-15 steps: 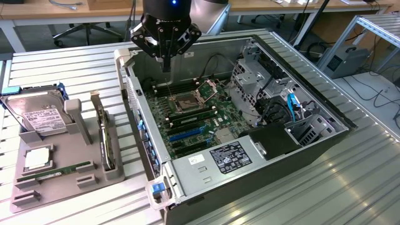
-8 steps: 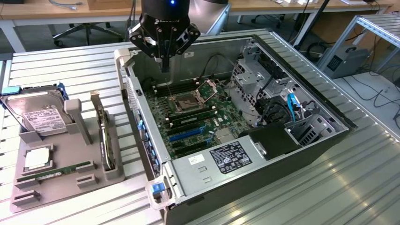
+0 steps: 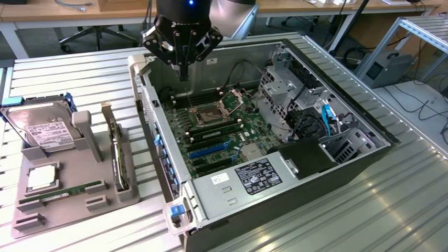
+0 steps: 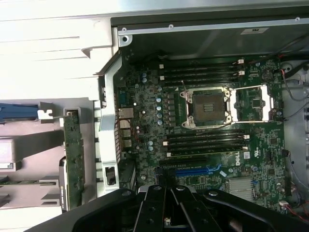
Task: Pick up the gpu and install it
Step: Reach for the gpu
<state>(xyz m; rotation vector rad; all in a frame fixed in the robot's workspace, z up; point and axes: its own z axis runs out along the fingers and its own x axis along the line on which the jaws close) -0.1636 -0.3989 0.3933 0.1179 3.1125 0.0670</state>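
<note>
The tool hangs shut and empty over the open computer case. The gpu stands on edge in the grey holder, at the exterior view's left. A sound grasp likely means squaring across the card's top edge.

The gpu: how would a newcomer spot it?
At the exterior view's left of the open case sits a grey holder. The gpu stands on edge in its slot nearest the case. Unlike the boxy hard drive and the flat RAM stick, it is a long thin board with a bracket.
</note>
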